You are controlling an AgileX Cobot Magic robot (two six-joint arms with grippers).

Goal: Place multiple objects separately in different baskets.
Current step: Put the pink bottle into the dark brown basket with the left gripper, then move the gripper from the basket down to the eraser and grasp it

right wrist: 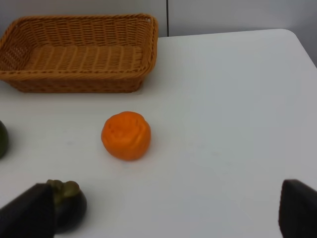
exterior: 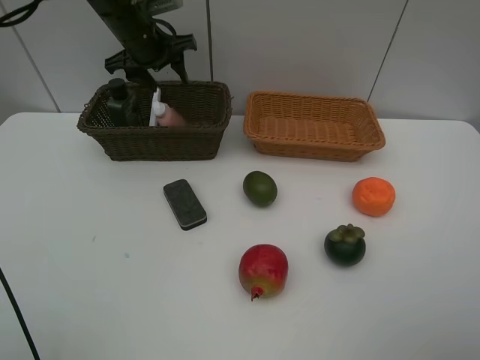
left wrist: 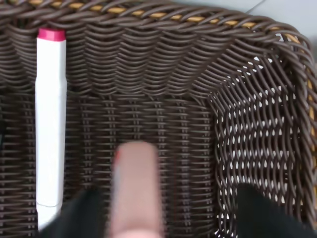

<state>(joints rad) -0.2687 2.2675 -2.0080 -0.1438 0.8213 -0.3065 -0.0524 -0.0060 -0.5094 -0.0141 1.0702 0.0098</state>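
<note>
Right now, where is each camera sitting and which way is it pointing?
High view: above the table, looking down on dark basket, tan basket, lime; left arm shows.
Left wrist: looks down into the dark basket at marker and pink bottle; left gripper's fingertips show.
Right wrist: low, facing the orange and tan basket; right gripper's spread fingertips show.
High and right wrist share the orange.

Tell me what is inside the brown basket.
A dark pump bottle, a white marker and a pink bottle are inside the brown basket. Its front wall hides their lower parts.
</note>
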